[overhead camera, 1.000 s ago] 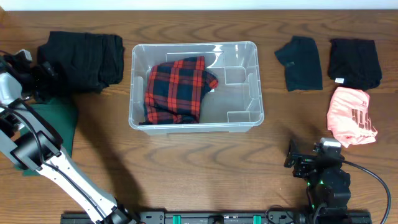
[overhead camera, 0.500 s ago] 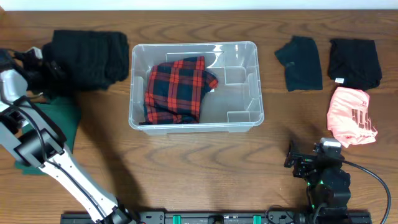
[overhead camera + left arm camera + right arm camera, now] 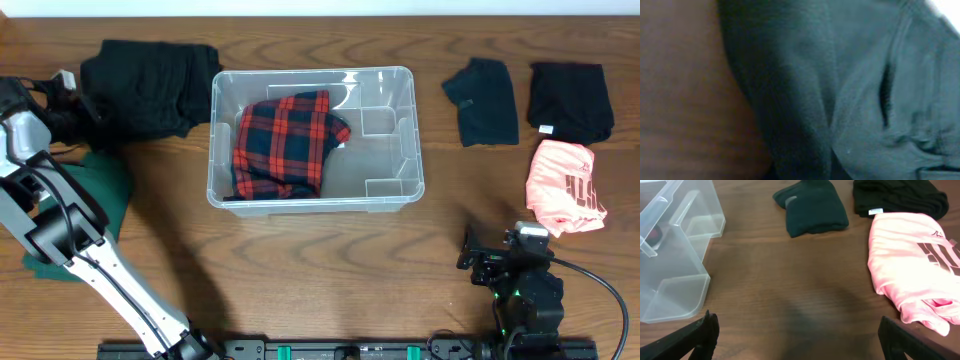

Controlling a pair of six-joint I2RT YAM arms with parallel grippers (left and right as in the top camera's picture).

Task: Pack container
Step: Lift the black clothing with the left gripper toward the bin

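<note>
The clear container (image 3: 413, 130) stands at the table's middle with a red-and-black plaid garment (image 3: 285, 145) lying in its left half. A folded black garment (image 3: 150, 75) lies just left of it. My left gripper (image 3: 80, 105) is at that garment's left edge and shut on it. In the left wrist view dark cloth (image 3: 850, 90) fills most of the picture and hides the fingers. My right gripper (image 3: 800, 335) rests open near the front edge, nothing between its fingers, with the container's corner (image 3: 675, 280) to its left.
A green garment (image 3: 95, 195) lies at the left under my left arm. At the right are a small dark garment (image 3: 482, 100), a black one (image 3: 570, 100) and a pink one (image 3: 565, 185). Bare wood (image 3: 330, 270) runs along the front.
My left gripper has closed on the black garment's edge. The garment has shifted right and toward the back, nearer the container. The right arm has not moved.
</note>
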